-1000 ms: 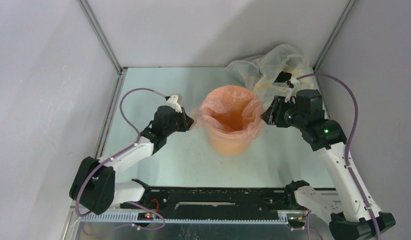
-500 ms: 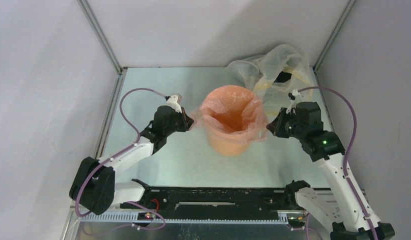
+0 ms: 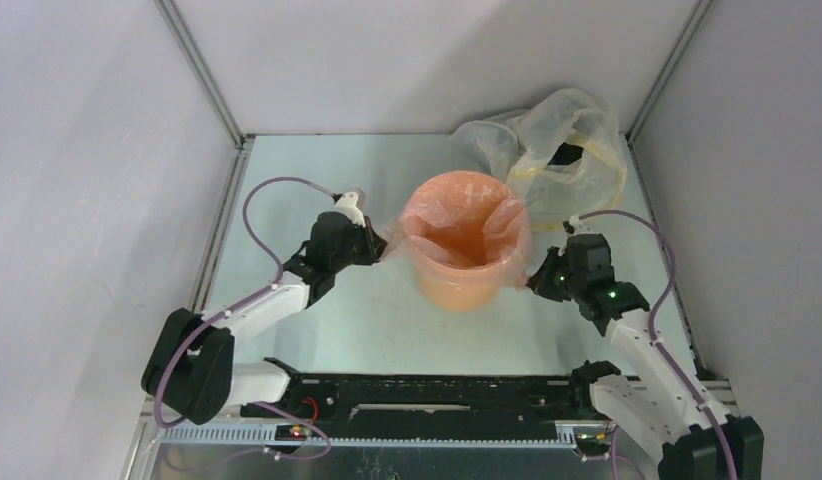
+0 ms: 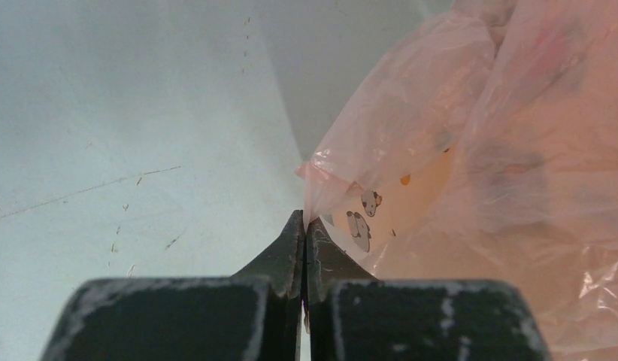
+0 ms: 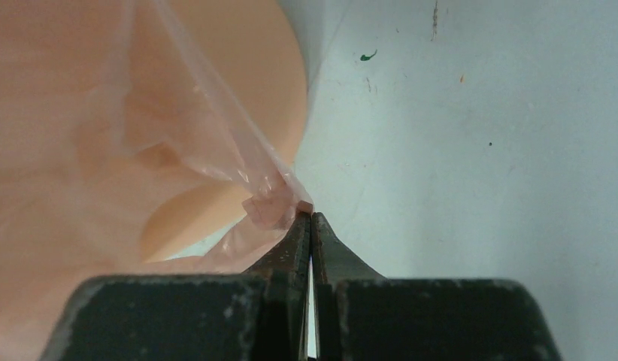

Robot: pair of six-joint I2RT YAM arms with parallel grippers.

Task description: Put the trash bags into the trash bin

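Note:
The round orange trash bin stands mid-table. The pale pink trash bag lines its mouth and folds over the rim. My left gripper is shut on the bag's left edge, seen pinched at the tips in the left wrist view, where the film stretches away to the right. My right gripper is shut on the bag's right edge, low beside the bin wall; the right wrist view shows the pink corner at the fingertips and the bin behind.
A larger clear yellowish plastic bag with dark contents lies at the back right corner, behind the bin. Grey enclosure walls stand at the left, right and back. A black rail runs along the near edge between the arm bases.
My right gripper has moved down and toward the near edge, pulling the bag's right edge down over the bin's rim. The left gripper has stayed put.

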